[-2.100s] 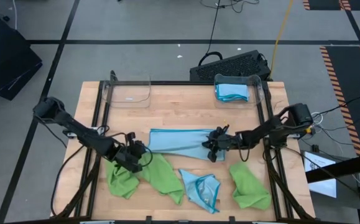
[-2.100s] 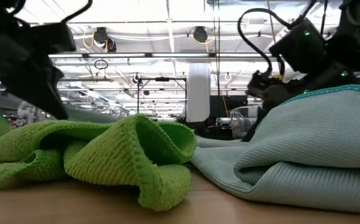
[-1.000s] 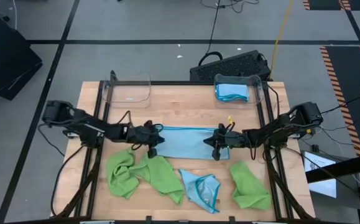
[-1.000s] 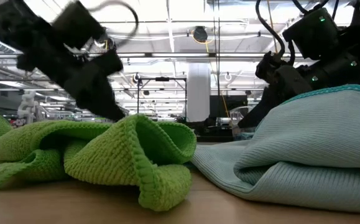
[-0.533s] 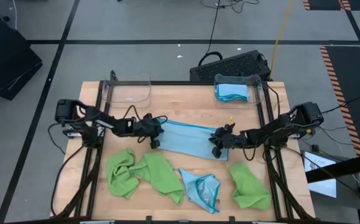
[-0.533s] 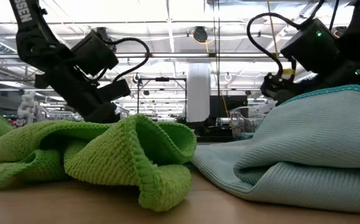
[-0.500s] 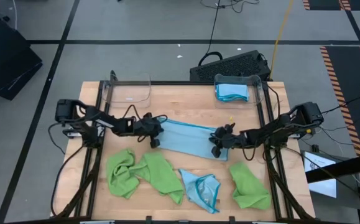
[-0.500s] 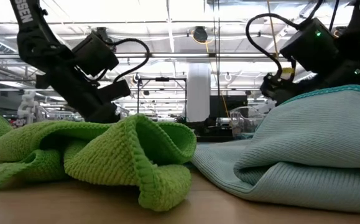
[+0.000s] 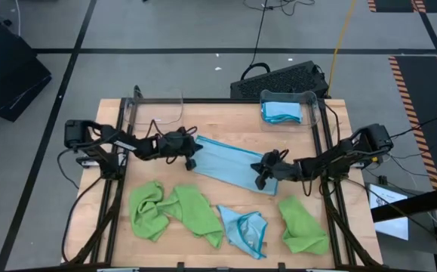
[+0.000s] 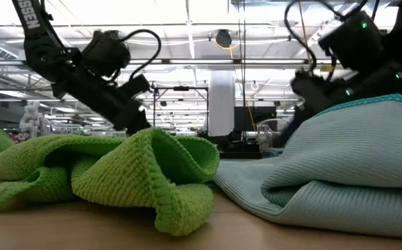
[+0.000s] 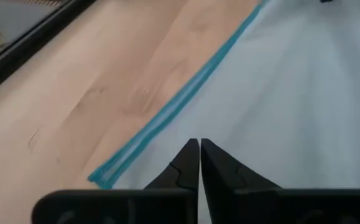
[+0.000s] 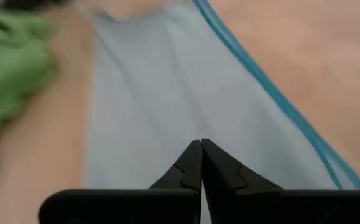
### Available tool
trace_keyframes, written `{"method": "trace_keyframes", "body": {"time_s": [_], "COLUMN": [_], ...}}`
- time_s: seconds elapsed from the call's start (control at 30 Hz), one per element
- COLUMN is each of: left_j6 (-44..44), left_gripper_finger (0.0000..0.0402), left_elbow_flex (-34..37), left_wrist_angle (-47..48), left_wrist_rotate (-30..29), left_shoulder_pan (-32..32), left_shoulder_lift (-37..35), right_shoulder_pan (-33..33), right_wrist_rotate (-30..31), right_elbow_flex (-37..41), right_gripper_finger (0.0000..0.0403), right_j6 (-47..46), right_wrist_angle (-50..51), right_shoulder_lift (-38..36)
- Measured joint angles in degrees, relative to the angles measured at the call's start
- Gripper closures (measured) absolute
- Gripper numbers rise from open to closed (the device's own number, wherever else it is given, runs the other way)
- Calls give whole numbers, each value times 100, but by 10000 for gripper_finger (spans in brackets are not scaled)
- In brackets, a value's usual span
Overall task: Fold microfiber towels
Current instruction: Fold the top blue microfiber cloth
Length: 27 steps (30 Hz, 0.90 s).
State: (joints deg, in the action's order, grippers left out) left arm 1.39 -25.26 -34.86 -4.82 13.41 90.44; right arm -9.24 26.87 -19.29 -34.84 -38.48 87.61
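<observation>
Both grippers, left (image 9: 190, 157) and right (image 9: 261, 176), pinch the blue towel (image 9: 229, 166) with closed fingers.

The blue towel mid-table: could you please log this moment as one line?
blue towel: folded strip, mid-table | left gripper: shut on its end | right gripper: shut on opposite end

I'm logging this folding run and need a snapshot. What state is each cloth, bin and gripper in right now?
Blue towel: folded into a long strip, stretched between both grippers.
Left gripper: shut on the blue towel.
Right gripper: shut on the blue towel.
Green towels: crumpled, unfolded.
Small blue towel: crumpled.
Green towel at right: loosely bunched.
Right bin: holds folded blue towels.
Left bin: looks empty.
</observation>
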Motion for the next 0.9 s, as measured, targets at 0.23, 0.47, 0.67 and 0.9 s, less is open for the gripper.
{"method": "trace_keyframes", "body": {"time_s": [0.23,0.47,0.67,0.9], "left_j6": [-854,-880,-758,-1142], "left_gripper_finger": [380,380,380,380], "left_elbow_flex": [-88,-1185,-2375,-2951], "left_wrist_angle": [-430,272,1403,2873], "left_wrist_rotate": [500,-87,-98,-48], "left_shoulder_pan": [-674,-1935,-2074,-1283], "left_shoulder_lift": [-413,-46,1061,1915], "right_shoulder_pan": [8,-78,-380,-843], "right_wrist_rotate": [-217,-1053,-1037,-876], "right_elbow_flex": [8,8,8,-16], "right_gripper_finger": [403,403,403,403], "right_j6": [802,34,-397,-1249], "right_wrist_angle": [-59,2390,3090,2694], "right_shoulder_lift": [-421,-1194,-1406,-876]}}
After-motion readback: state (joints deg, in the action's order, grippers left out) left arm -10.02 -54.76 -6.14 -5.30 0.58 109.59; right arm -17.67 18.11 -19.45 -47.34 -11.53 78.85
